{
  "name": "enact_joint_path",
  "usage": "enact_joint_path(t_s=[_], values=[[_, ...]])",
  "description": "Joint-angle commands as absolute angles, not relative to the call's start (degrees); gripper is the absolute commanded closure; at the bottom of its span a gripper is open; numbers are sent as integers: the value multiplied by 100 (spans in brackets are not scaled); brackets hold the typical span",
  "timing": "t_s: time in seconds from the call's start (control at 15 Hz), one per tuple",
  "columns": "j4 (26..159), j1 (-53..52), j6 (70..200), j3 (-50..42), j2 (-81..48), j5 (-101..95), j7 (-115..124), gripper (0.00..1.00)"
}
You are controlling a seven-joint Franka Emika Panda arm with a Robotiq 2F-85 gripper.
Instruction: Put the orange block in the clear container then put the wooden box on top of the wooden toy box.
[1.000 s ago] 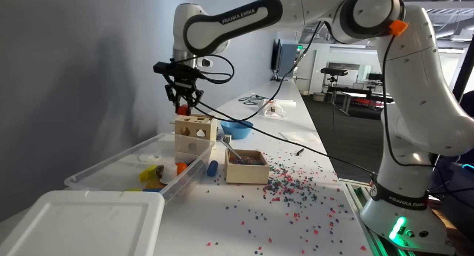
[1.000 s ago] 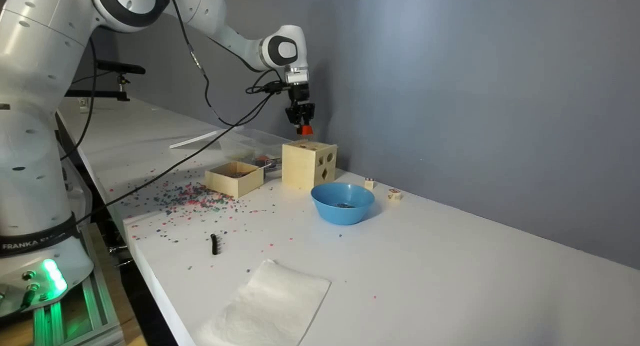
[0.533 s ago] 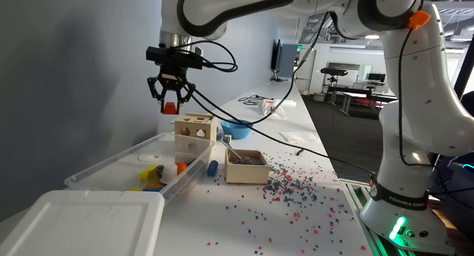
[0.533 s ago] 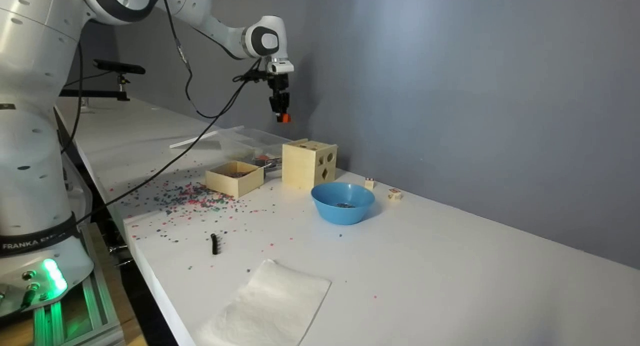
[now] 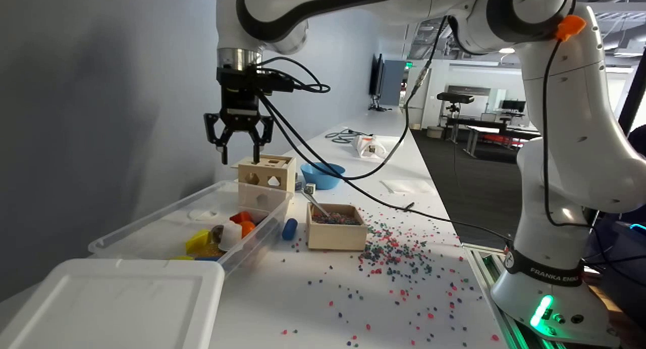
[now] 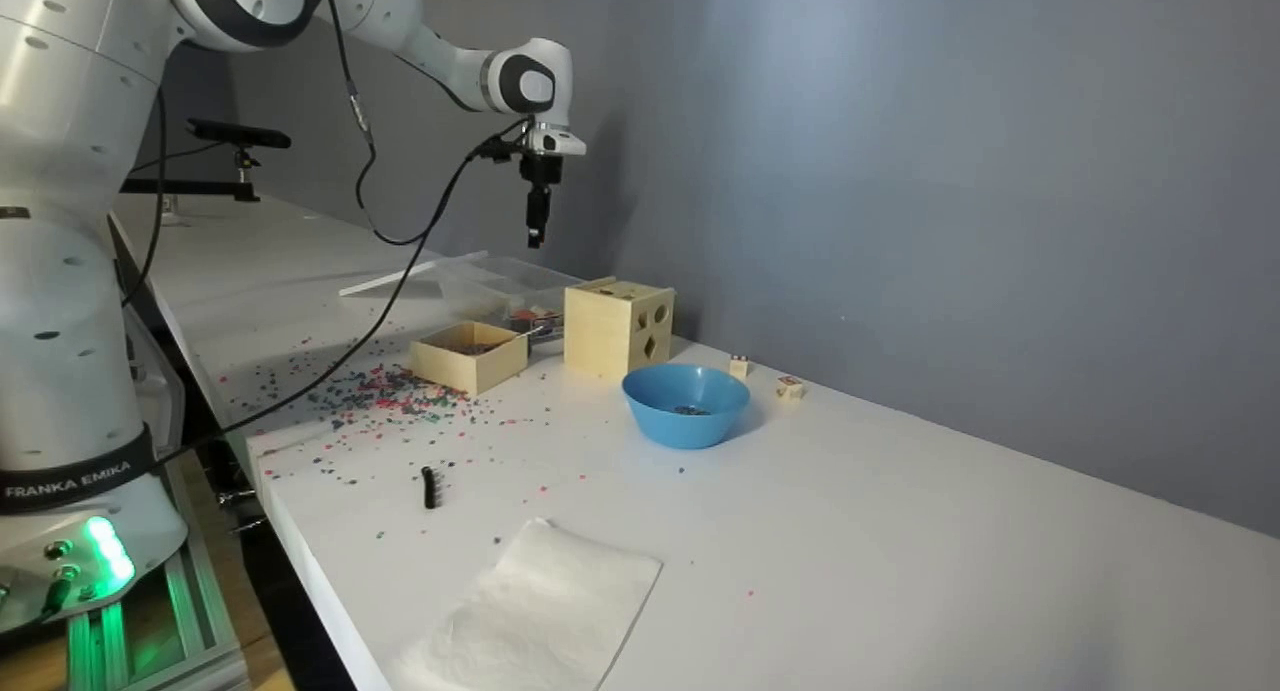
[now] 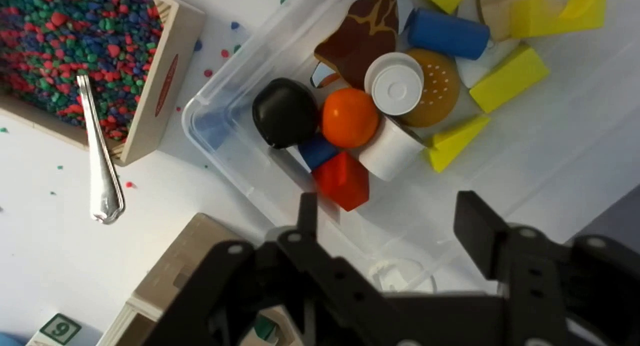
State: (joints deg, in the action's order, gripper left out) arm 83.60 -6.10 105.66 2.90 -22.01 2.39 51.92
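Two fingers (image 7: 477,226) of the gripper (image 7: 388,201) stand apart above one clear container (image 7: 540,150). In it lie one orange block (image 7: 345,183), touching one blue piece (image 7: 317,150), and perhaps four yellow pieces (image 7: 510,78), one blurred. Outside stand one wooden box (image 5: 336,238), holding one metal utensil (image 7: 102,170), and one wooden toy box (image 6: 612,329).

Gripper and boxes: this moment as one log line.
gripper: open, above clear container | orange block: in clear container | wooden box: on table, utensil leaning in it, not yet on toy box
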Motion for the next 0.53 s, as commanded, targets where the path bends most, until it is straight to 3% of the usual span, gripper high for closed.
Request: enact_joint_path(t_s=[0.0,0.47], values=[[8661,-498,10587,172,-1708,433,4769,0],[10484,-467,11701,-100,-315,-944,3898,0]])
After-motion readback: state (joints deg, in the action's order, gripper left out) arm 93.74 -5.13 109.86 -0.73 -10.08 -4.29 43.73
